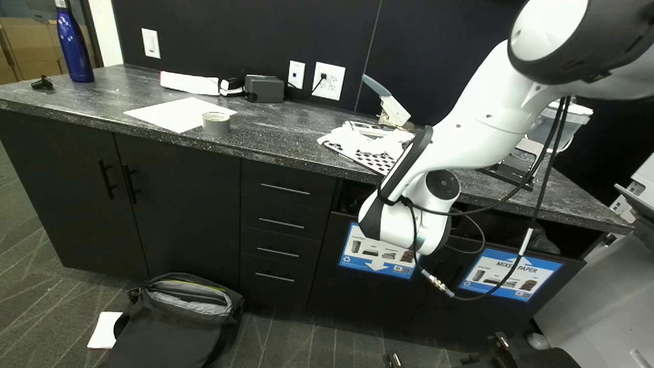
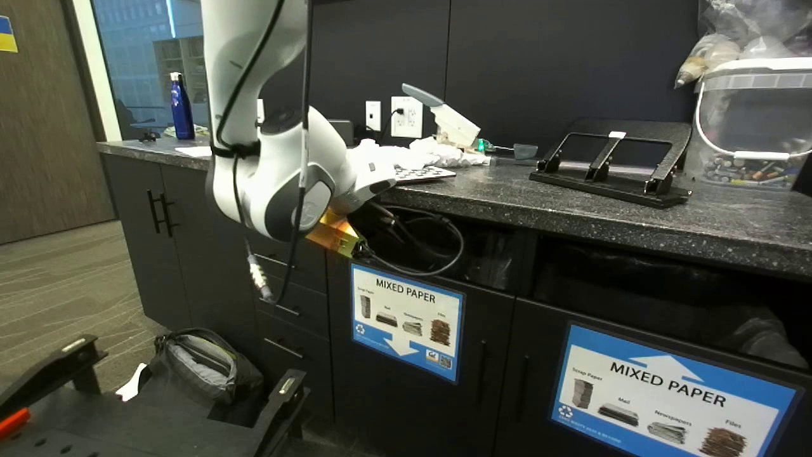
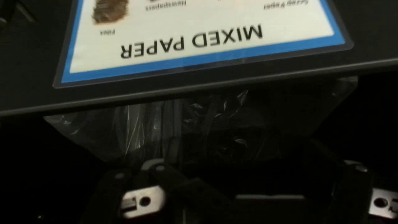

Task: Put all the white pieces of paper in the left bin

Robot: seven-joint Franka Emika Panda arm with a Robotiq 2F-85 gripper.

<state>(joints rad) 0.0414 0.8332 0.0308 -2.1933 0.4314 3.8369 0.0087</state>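
- We are seeing the gripper (image 3: 259, 189) at the left bin (image 2: 412, 393), its fingers (image 3: 155, 196) wide apart.
- We are presumably watching release.
- Next, we are probably reaching for paper scraps (image 2: 438, 152).

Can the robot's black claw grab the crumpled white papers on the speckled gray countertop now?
Probably not yet: the open black claw is down below the speckled gray countertop, which seems to block its way to the crumpled white papers. It likely must back out first.
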